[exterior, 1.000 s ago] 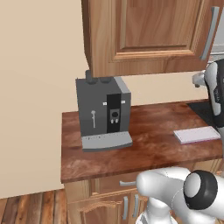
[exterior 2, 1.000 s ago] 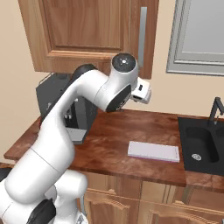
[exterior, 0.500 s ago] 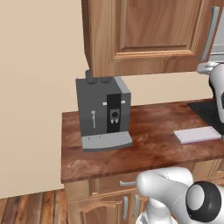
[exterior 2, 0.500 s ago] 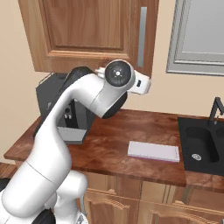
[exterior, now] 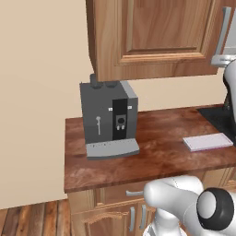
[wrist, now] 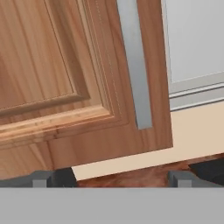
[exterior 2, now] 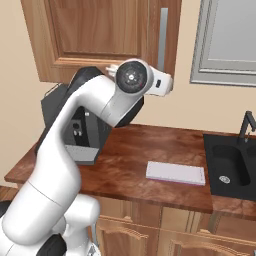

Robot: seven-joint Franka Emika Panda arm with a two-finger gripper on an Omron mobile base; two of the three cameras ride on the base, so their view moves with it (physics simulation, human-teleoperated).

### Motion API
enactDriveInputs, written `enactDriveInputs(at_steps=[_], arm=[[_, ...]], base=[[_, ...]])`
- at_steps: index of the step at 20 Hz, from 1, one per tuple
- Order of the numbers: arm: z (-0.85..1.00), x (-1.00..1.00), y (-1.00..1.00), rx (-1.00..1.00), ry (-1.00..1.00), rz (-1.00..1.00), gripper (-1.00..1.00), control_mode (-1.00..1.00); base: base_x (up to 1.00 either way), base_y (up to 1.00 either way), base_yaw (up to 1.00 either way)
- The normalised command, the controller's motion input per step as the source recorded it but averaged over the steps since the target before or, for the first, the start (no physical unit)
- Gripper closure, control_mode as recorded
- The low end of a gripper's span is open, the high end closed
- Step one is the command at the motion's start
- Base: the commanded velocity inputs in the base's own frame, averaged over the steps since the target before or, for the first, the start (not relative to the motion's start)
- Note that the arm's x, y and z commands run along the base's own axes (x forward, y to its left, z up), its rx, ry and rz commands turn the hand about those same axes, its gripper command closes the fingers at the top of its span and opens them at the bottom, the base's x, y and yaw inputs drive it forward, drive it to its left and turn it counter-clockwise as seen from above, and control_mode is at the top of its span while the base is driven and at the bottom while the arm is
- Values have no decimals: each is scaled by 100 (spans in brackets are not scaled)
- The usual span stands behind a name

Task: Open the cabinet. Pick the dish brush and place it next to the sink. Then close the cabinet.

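Bright, even rendered light with soft shadows and no glare; every view is sharp, though slightly pixelated.

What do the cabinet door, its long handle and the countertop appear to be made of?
The cabinet door looks like reddish-brown wood with a smooth finish: grain lines run along its raised panel. Its bar handle seems to be matte grey metal, being flat, even grey with no grain. The countertop appears to be darker polished wood, with mottled brown streaks, though a stone-like laminate is possible.

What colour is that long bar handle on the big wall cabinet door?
The handle is plain grey metal against the reddish-brown cabinet door; the hand view shows it best.
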Motion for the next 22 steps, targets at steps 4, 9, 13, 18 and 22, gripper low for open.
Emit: enactDriveInputs(at_steps=[4, 9, 13, 18, 22], arm=[[12, 0, 0, -7, 0, 0, -100, -100], [28, -3, -6, -4, 0, 0, -100, -100], [37, -11, -13, -4, -1, 0, -100, -100], [15, -3, -16, -6, 0, 0, -100, -100], [0, 14, -1, -6, 11, 0, -100, -100]], base=[[0, 0, 0], [0, 0, 0], [0, 0, 0], [0, 0, 0], [0, 0, 0]])
